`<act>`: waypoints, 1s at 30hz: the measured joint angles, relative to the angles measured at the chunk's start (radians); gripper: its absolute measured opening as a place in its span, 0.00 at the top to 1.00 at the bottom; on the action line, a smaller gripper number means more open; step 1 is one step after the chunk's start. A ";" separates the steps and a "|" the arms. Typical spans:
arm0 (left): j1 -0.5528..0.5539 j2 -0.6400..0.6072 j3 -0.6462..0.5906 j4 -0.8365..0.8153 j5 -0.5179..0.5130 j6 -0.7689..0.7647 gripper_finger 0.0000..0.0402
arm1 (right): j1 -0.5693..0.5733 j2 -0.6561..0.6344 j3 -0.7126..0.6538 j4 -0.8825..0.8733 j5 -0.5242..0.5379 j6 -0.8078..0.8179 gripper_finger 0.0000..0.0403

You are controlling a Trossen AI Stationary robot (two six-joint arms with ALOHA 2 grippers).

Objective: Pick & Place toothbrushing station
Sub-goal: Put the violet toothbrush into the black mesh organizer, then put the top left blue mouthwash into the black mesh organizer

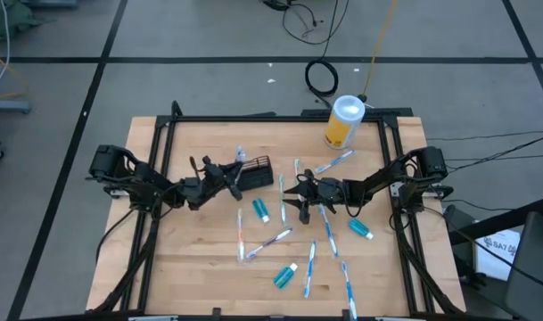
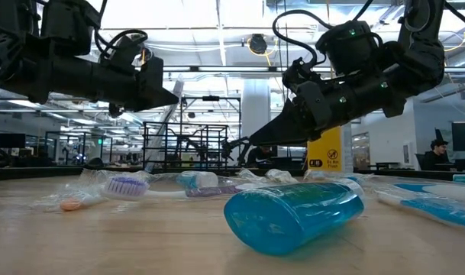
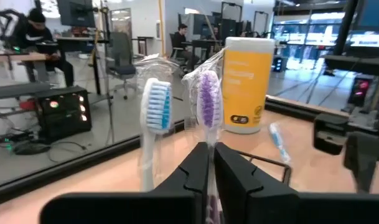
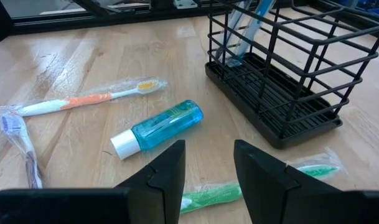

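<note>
The black wire caddy [image 1: 260, 171] [image 4: 276, 81] stands at the table's middle. My left gripper [image 1: 232, 178] [image 3: 211, 163] is just left of it, shut on a wrapped purple-bristled toothbrush [image 3: 208, 99] that stands head up. A blue-bristled toothbrush [image 3: 157, 109] stands upright beside it. In the right wrist view, white-and-blue handles [image 4: 248, 28] lean inside the caddy's far end. My right gripper [image 1: 287, 192] [image 4: 208, 165] hovers open to the caddy's right, with nothing between its fingers. Several toothbrushes and teal tubes [image 4: 158, 127] lie loose on the table. My left gripper pinches the purple toothbrush's handle just under the head [image 3: 209, 142] between its two fingers. The fingers come level from the table's left and lie across the handle. The toothbrush stands upright, head above the fingers. The fingers hide its lower end.
A yellow canister with a white lid [image 1: 344, 122] stands at the far edge. An orange toothbrush [image 4: 89, 99] and a green one [image 4: 226, 190] lie near the caddy. A teal tube [image 2: 293, 214] lies close to the low camera. People sit at desks beyond the table.
</note>
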 joint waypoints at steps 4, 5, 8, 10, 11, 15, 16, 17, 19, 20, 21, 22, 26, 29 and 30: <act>0.000 0.000 0.000 0.000 -0.060 0.006 0.83 | 0.000 0.000 0.000 0.000 0.000 0.000 0.67; 0.000 0.000 0.000 0.000 -0.068 0.007 0.80 | 0.000 0.000 0.000 0.000 0.000 0.000 0.67; -0.010 -0.004 0.000 0.007 -0.074 0.013 0.72 | 0.000 0.000 0.000 0.000 0.000 0.000 0.67; -0.028 -0.017 0.000 0.020 -0.072 0.041 0.67 | 0.000 0.000 0.000 -0.001 0.000 0.000 0.67; -0.039 -0.023 0.000 0.029 -0.072 0.068 0.65 | 0.000 0.000 0.000 -0.002 0.000 0.000 0.67; -0.091 -0.075 0.000 0.035 -0.121 0.196 0.61 | 0.000 0.000 0.000 -0.009 0.000 0.005 0.67; -0.102 -0.091 0.000 0.035 -0.139 0.226 0.60 | 0.000 0.000 0.000 -0.011 0.000 0.012 0.67; -0.114 -0.107 0.000 0.034 -0.158 0.247 0.60 | 0.000 0.000 0.000 -0.011 0.000 0.022 0.67; -0.136 -0.137 0.000 0.031 -0.197 0.271 0.60 | 0.000 0.000 0.000 -0.010 0.000 0.031 0.67; -0.146 -0.148 0.000 0.032 -0.210 0.277 0.60 | 0.000 0.000 0.000 -0.010 0.000 0.031 0.67; -0.158 -0.159 0.000 0.030 -0.219 0.284 0.60 | 0.001 0.000 0.000 -0.010 0.000 0.031 0.67; -0.173 -0.171 0.000 0.026 -0.221 0.297 0.60 | 0.001 0.000 0.000 -0.009 0.000 0.032 0.67; -0.236 -0.237 0.000 0.030 -0.184 0.390 0.60 | 0.020 0.000 0.000 0.016 0.000 0.034 0.67; -0.287 -0.267 0.000 0.026 -0.061 0.493 0.60 | 0.041 0.000 0.000 0.075 0.000 0.025 0.67; -0.302 -0.275 0.000 0.027 -0.018 0.514 0.60 | 0.048 0.000 0.000 0.104 0.000 0.023 0.67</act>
